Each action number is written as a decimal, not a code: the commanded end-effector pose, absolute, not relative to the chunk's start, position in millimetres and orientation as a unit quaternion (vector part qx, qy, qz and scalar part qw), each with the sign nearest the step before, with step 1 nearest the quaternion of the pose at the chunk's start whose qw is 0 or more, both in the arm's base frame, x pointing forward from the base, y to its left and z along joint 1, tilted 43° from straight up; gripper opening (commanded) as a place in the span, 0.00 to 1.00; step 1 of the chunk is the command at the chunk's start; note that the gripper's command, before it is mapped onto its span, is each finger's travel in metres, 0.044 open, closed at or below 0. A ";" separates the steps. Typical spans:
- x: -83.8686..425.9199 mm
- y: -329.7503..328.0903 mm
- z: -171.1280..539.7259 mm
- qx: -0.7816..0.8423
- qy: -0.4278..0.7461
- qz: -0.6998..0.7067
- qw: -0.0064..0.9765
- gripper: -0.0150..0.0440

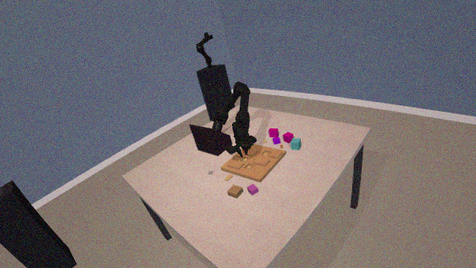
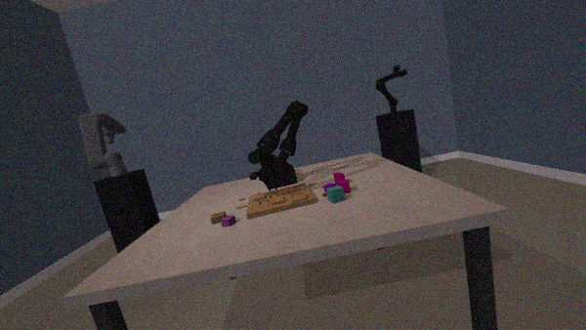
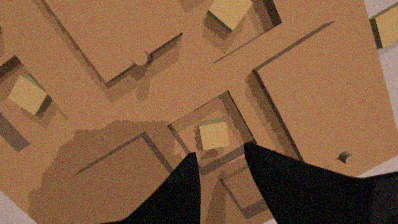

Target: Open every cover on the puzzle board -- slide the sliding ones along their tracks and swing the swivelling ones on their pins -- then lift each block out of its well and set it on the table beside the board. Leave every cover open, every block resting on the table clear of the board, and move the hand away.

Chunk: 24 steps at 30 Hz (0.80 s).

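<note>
The wooden puzzle board (image 1: 259, 177) (image 2: 280, 210) lies on the table. My gripper (image 3: 220, 154) (image 1: 243, 156) is partly open and empty, low over the board. A small yellow block (image 3: 214, 135) sits in an uncovered well just ahead of the fingertips. A second yellow block (image 3: 231, 12) and a third yellow block (image 3: 28, 94) sit in other open wells. A large cover with a knob (image 3: 110, 35) is at the wrist view's upper left, another cover (image 3: 325, 95) at right, and a shadowed panel (image 3: 115, 180) at lower left. A yellow block (image 3: 388, 27) (image 1: 228, 178) rests on the table beside the board.
A brown block (image 1: 235, 191) (image 2: 218, 218) and a purple block (image 1: 252, 189) (image 2: 229, 221) lie near one board end. Magenta cubes (image 1: 274, 132) (image 1: 288, 137), a violet cube (image 1: 276, 140) and a teal cube (image 1: 296, 143) (image 2: 335, 194) stand by the other. A small grey piece (image 1: 210, 172) lies apart.
</note>
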<state>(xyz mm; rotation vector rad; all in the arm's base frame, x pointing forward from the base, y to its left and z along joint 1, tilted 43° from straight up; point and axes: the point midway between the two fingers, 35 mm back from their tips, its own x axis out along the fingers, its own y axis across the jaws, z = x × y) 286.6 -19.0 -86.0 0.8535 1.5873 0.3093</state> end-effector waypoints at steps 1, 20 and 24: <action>287.1 -18.9 -85.9 0.372 0.686 0.134 0.611 0.50; 287.4 -9.4 -96.0 0.372 0.686 0.134 0.611 0.50; 287.4 -6.7 -98.8 0.372 0.686 0.134 0.610 0.50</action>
